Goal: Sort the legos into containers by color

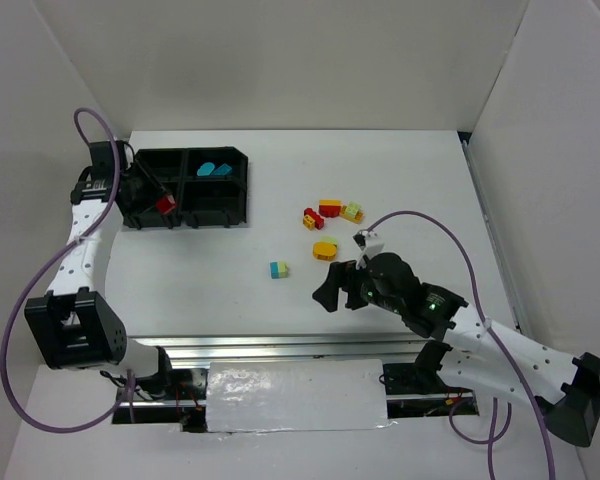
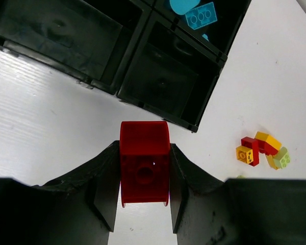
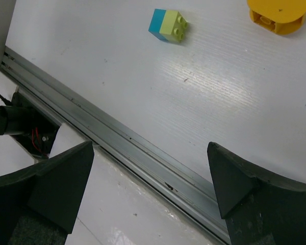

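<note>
White table [image 2: 46, 122], red brick [image 2: 144, 171] in left hand [image 2: 144, 149]

Tray [image 1: 246, 186] far L; 2 bricks [image 1: 215, 169] in its far-R compartmt; loose bricks [image 1: 330, 208] R of tray.

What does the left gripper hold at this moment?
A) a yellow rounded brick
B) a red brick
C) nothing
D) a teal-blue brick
B: in the left wrist view, the left gripper has its two fingers pressed against the sides of the red brick.
</note>
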`<state>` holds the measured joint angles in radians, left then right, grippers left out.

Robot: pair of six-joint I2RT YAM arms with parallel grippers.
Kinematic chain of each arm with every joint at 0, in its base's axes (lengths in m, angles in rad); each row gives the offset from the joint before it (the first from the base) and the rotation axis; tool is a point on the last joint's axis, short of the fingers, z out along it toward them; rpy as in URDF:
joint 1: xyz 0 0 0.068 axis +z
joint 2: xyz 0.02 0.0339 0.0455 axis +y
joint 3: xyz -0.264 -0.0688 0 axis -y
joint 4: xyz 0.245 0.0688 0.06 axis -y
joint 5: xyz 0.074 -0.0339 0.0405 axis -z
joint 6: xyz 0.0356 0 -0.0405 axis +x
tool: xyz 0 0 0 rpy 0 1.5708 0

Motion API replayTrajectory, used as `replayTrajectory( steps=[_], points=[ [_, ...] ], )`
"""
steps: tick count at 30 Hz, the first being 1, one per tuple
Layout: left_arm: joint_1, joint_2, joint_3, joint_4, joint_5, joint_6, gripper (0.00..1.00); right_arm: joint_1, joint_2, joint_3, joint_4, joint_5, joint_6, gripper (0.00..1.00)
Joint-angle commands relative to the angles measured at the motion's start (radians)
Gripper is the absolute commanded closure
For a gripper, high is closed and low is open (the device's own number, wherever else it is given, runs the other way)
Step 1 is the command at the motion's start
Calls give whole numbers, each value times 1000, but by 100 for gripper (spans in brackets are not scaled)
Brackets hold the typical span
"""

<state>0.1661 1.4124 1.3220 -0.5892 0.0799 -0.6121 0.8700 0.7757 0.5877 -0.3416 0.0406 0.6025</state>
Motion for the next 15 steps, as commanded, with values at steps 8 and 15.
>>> replayTrajectory(
  steps=[8, 15],
  points=[
    [-83, 200, 206, 71, 3, -91, 100, -2, -18, 12, 23, 5, 8, 0],
    [-96, 226, 215, 89, 27, -95, 100, -3, -39, 3, 10, 30, 11, 0]
  ],
)
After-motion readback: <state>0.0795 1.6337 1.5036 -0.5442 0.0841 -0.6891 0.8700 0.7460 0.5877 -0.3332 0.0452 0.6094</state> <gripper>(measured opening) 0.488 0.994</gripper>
